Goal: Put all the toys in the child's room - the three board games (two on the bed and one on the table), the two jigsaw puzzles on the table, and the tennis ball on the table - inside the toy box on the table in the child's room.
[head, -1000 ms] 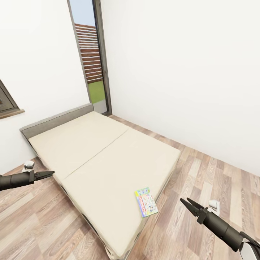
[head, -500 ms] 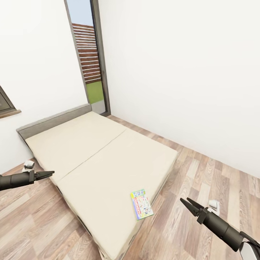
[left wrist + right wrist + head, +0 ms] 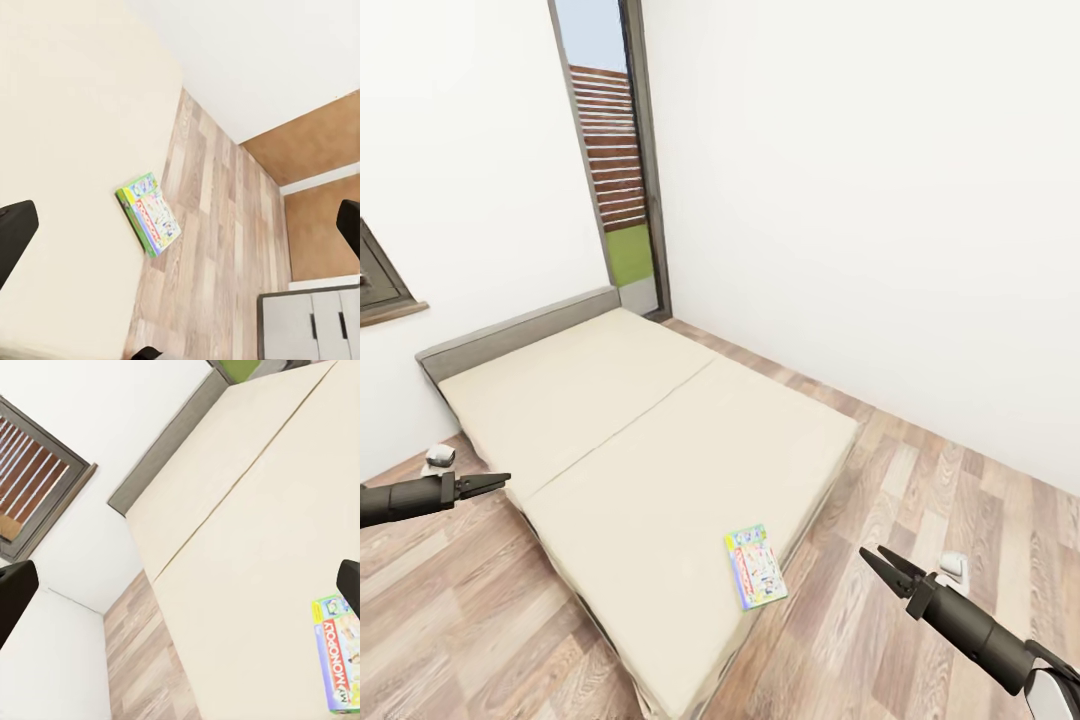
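**A:** where's each cam looking?

**B:** head cam is up high, angled down over the whole bed [image 3: 650, 450] toward the far wall and its tall window [image 3: 615, 160].

**A:** and the wrists?

**B:** both hang on either side of the bed looking down, nearer than the head. All three catch the green game box [image 3: 756, 565] [image 3: 148, 214] [image 3: 341, 652] at the bed's near edge.

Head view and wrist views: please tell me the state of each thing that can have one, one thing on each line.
Monopoly box: closed, lying flat on the bed near its edge, not held.
Bed: bare cream mattress, nothing on it in view but the box.
Left gripper: fingers apart, holding nothing, over the floor.
Right gripper: fingers apart, holding nothing, over the floor beside the bed.
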